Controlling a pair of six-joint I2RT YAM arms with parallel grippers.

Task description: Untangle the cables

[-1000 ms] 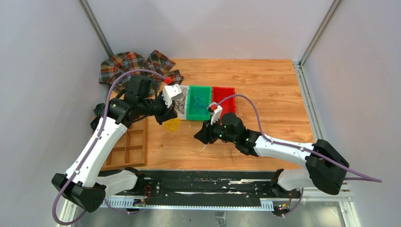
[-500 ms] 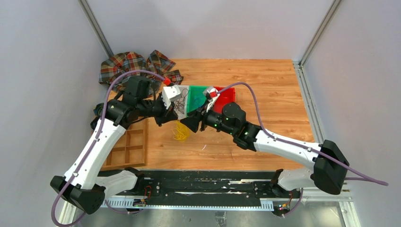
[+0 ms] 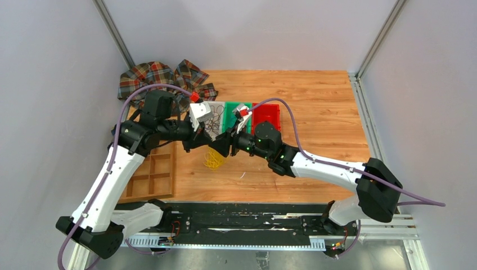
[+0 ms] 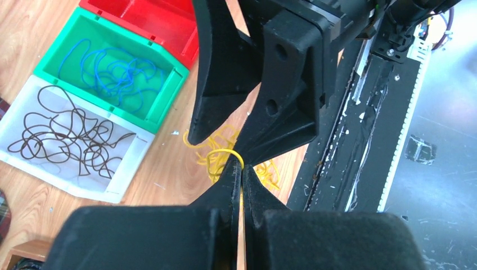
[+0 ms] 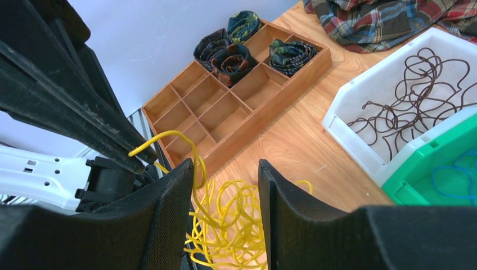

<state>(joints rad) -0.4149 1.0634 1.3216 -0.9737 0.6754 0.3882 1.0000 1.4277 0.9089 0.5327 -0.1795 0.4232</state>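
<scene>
your left hand (image 4: 241, 167) pinches the thin yellow wiry cable (image 3: 214, 160), right hand (image 5: 226, 171) apart astride it; yanking could tighten knots

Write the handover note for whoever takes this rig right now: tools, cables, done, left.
Tools: the left tool is shut, pinching a strand of the yellow cable; the right tool is open, jaws either side of a yellow loop, not yet closed.
Cables: the dark cable lies in the white bin, the blue cable in the green bin; the red bin looks empty.
Done: dark and blue separated and binned.
Left: likely grip with the right tool, work the yellow tangle loose, probably bin it in red.
</scene>
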